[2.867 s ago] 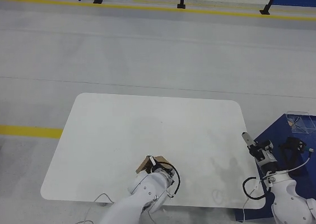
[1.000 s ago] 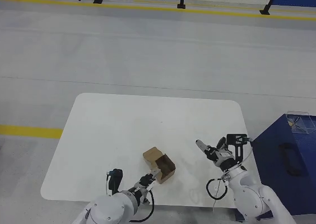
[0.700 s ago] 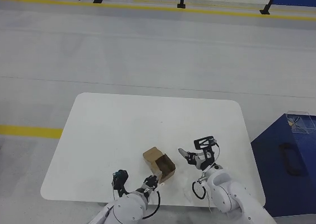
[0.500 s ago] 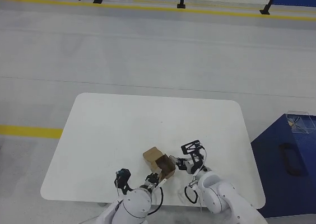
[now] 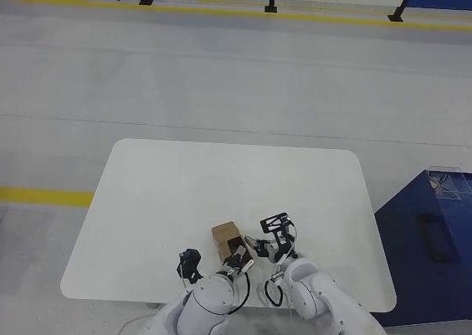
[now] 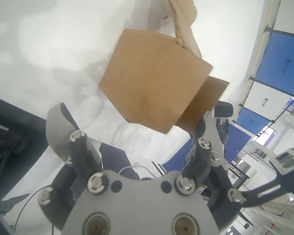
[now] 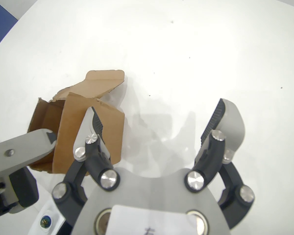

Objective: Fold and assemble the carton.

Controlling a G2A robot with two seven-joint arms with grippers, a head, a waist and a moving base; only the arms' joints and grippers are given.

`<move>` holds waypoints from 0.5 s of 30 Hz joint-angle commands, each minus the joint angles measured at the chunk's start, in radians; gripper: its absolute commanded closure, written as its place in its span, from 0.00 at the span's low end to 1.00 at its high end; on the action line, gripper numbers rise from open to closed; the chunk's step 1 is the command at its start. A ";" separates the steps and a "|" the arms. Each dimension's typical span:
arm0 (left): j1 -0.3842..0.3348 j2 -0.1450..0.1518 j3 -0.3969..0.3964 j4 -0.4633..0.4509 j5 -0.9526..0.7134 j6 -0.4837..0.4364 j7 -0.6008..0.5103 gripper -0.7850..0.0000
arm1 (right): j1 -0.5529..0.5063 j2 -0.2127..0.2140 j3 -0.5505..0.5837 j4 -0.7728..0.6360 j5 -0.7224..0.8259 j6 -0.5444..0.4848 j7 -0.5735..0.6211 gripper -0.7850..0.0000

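right gripper (image 7: 156,106) now close beside the carton (image 7: 68,128), wide; left gripper (image 6: 137,113) wide at its open end

Nothing legible recorded in any view. Noted a small logo mark on a blue panel (image 6: 284,57) and another on a white panel (image 6: 267,106) in the room behind, seen from the left wrist view, plus a thin strip label (image 6: 2,127) on a dark casing (image 6: 12,143), all too small to read. Logged a white sticker (image 7: 147,218) on the housing of the right gripper (image 7: 156,104), bearing one dark character cut off at the picture's edge, unreadable
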 commanded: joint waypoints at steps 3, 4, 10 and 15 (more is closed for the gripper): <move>0.090 0.019 -0.045 -0.126 0.048 0.000 0.033 0.00 | -0.020 -0.002 0.027 -0.033 0.025 0.014 -0.006 0.00; 0.111 0.025 -0.057 -0.154 0.063 0.000 0.036 0.00 | -0.026 -0.001 0.031 -0.042 0.022 0.012 -0.006 0.00; 0.154 0.058 -0.094 -0.129 0.131 0.000 -0.029 0.00 | -0.049 -0.006 0.018 -0.052 -0.006 -0.001 0.003 0.00; 0.095 0.060 -0.062 -0.031 0.128 0.000 -0.090 0.00 | -0.042 -0.017 -0.015 -0.040 -0.042 0.011 0.008 0.00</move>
